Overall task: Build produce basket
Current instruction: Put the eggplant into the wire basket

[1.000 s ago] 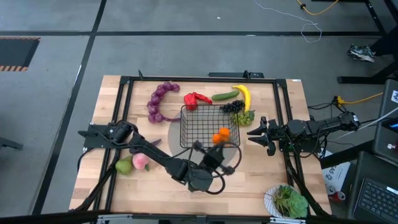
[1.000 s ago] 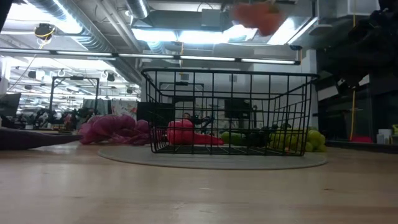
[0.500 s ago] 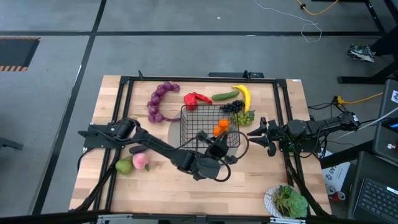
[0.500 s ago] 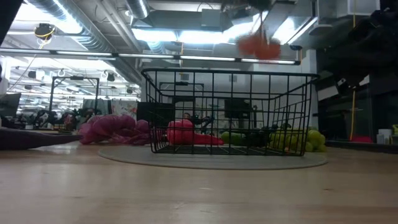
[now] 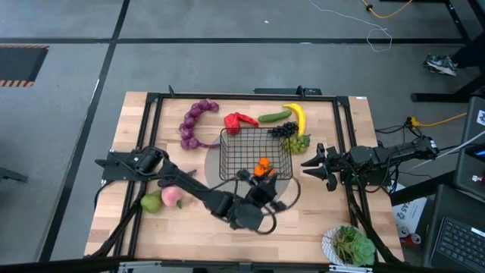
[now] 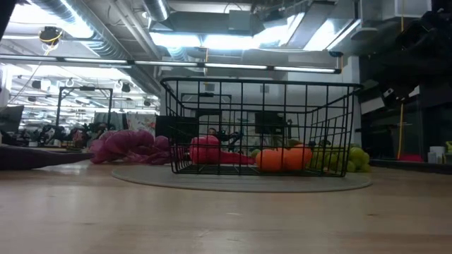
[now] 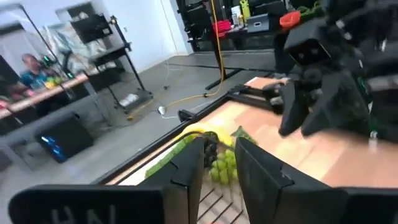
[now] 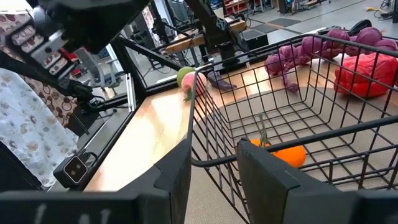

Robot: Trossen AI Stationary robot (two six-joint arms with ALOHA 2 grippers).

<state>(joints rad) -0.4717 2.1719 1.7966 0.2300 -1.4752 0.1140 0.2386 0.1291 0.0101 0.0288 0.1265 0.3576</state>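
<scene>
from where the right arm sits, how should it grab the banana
Take the banana across the middle of its curve, coming straight down. It lies flat along the table's far edge, with the cucumber beside it and the grapes just below, so a side approach looks crowded.

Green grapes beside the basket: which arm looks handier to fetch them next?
Right, likely: the right arm waits close beside the green grapes, while the left arm sits at the basket's near edge, with the basket between.

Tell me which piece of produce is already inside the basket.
The oranges, lying on the floor of the basket near its front edge. The red pepper, cucumber, banana and grapes lie outside it on the table.
</scene>
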